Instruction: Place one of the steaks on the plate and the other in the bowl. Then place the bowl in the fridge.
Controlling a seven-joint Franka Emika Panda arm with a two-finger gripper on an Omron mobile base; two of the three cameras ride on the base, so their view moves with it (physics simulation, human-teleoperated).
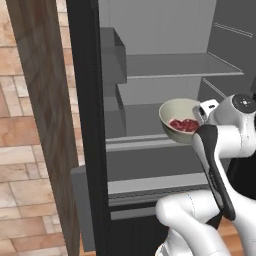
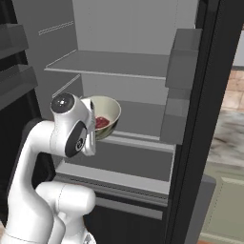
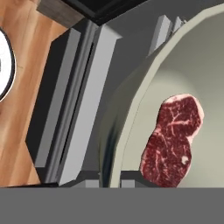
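Now we're on the last leg, by the look of it: the deep round beige-grey bowl [image 1: 181,120] with its pale rim is up in the air at the open front of the tall black fridge [image 1: 90,125], carried by the white arm's two-finger gripper [image 3: 111,177]. Inside the bowl lies a dark reddish-brown steak [image 3: 173,140], marbled with pale flecks, flat on the bottom and a little off-centre. In the hand view the small dark fingertips [image 3: 131,178] sit either side of the bowl's wall at the bottom of the picture, clamped tight on the rim, so the bowl hangs out ahead of the hand with its near edge pinched between them. From the two base views the bowl hovers just above and in front of the grey middle shelf [image 2: 143,114], tipped slightly, not yet resting on anything; the upper grey shelf [image 1: 175,65] is well above it. What the next move seems to call for is a push deeper into the grey interior, a level lowering until the base meets the middle shelf, and only then letting go. The risk, I'd judge, is the tilt: a one-sided rim grip could let the bowl rock as it touches down.
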